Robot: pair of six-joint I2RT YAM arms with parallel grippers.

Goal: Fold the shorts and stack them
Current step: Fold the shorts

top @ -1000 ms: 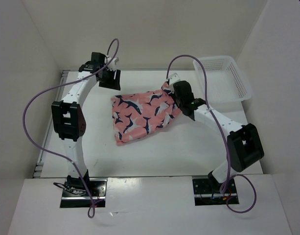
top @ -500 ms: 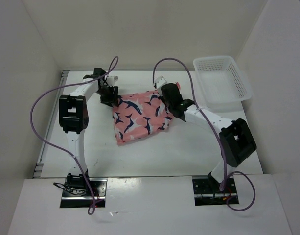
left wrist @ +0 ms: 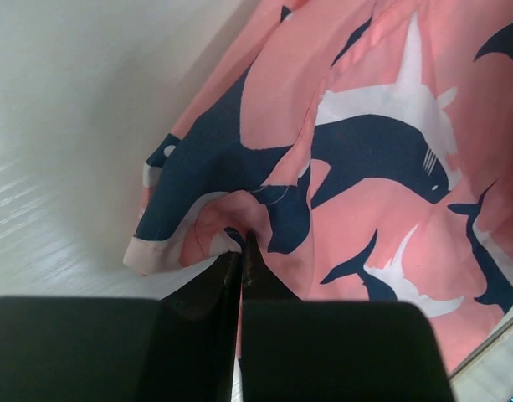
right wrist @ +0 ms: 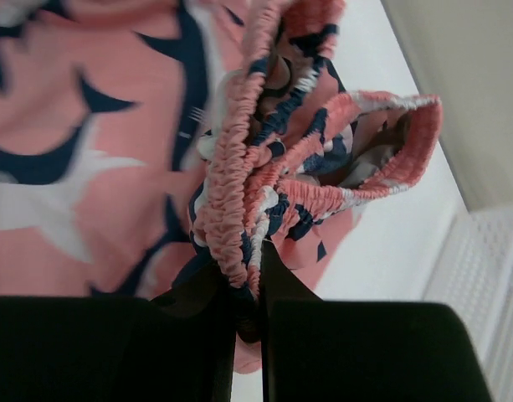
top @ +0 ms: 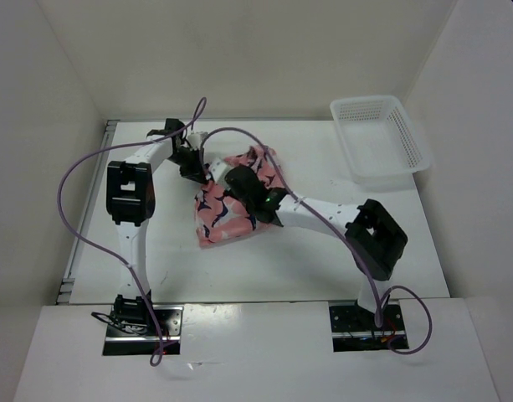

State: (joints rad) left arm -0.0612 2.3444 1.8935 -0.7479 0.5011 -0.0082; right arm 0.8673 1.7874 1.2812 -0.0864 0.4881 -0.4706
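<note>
The shorts, salmon pink with navy and white sharks, lie bunched at the table's middle with their right part lifted over leftward. My left gripper is at their far left corner. In the left wrist view it is shut, with a fold of the shorts pinched at its tips near the hem. My right gripper hangs over the shorts' middle. In the right wrist view it is shut on the gathered elastic waistband, and the rest of the fabric lies below.
A white mesh basket stands at the table's far right, and its side shows in the right wrist view. Purple cables loop above both arms. The white enclosure walls stand close on the left, back and right.
The right arm has swung left, carrying the waistband over the shorts. The left gripper has come down to the far left corner and shut on the fabric.
</note>
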